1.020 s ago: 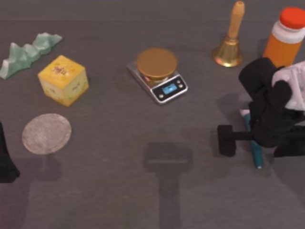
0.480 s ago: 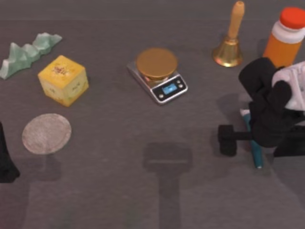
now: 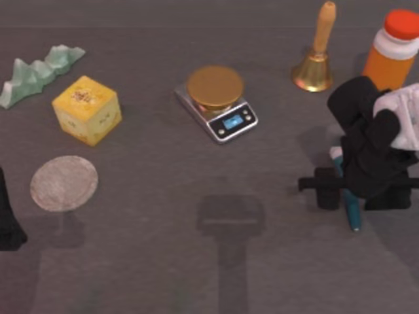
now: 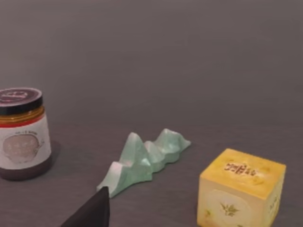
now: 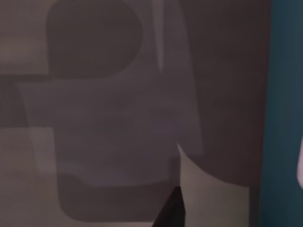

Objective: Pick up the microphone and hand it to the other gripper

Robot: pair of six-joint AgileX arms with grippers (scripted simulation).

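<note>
Right gripper (image 3: 353, 190) low over the microphone (image 3: 352, 214) at the right side of the table (image 3: 196, 261), near side of the brass bell (image 3: 317, 65) and the orange bottle (image 3: 393, 52). Microphone lies flat; both the teal near end and the pale far end show past the arm in the top view, middle partly hidden. Right wrist view confirms the teal handle (image 5: 284, 113) close alongside, table surface beyond it.

Fingers straddle the handle, one each side, narrowly spread; whether they press the handle I cannot tell.

Step in hand, by my reading: closing on the handle before the lift. To do it well:
- keep the handle centred between the fingers, so it does not roll aside as they close;
- grip near mid-handle, leaving one end free for the receiving arm;
- lift straight up, clear of the bottle and bell.

Left gripper (image 3: 10, 226) parked at the table's left edge, near side; one dark fingertip (image 4: 92, 213) shows in its wrist view, facing the yellow cube (image 4: 241, 189) and green ridge ornament (image 4: 144, 161).
</note>
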